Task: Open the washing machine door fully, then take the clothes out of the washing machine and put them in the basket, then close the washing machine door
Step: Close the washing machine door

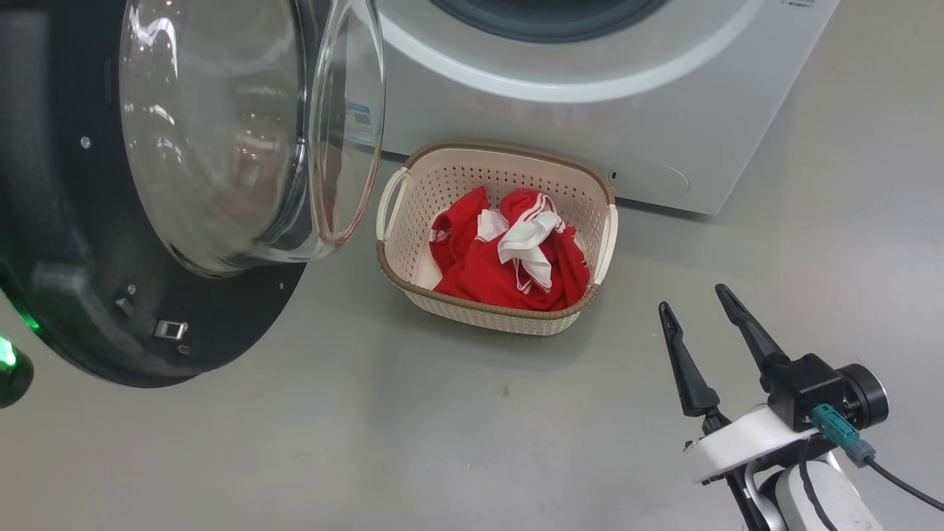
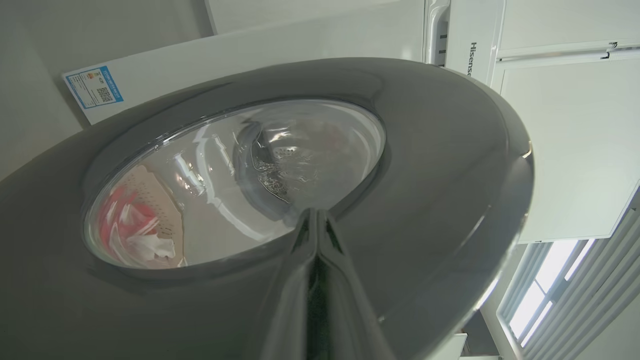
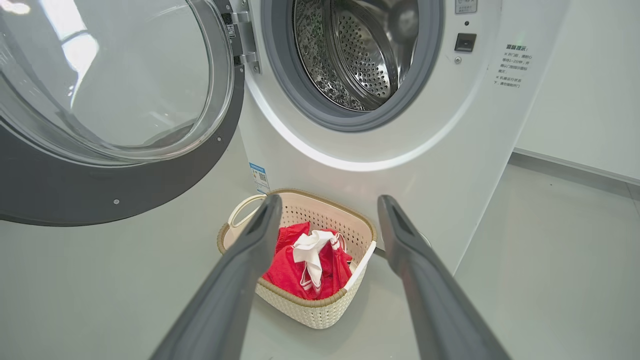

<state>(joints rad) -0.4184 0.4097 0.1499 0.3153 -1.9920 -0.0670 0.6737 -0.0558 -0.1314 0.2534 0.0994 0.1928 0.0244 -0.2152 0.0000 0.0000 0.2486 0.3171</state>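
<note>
The washing machine door [image 1: 74,295] stands swung open at the left, its glass bowl [image 1: 221,133] bulging toward the basket. On the floor before the white washing machine [image 1: 590,110] sits the cream basket [image 1: 494,155], holding the red and white clothes [image 1: 509,258]. My right gripper [image 1: 695,298] hovers open and empty to the basket's right. In its wrist view the right gripper [image 3: 330,200] frames the basket [image 3: 300,300] and clothes [image 3: 300,270]; the drum [image 3: 360,50] looks bare. My left gripper [image 2: 315,212] is shut, tips at the door's [image 2: 440,175] dark outer rim below the glass.
Grey floor [image 1: 442,442] spreads in front of the basket and under my right arm. A green-lit dark part [image 1: 7,361] shows at the head view's left edge. Behind the door stand a white appliance with lettering [image 2: 472,60] and a window with blinds [image 2: 560,290].
</note>
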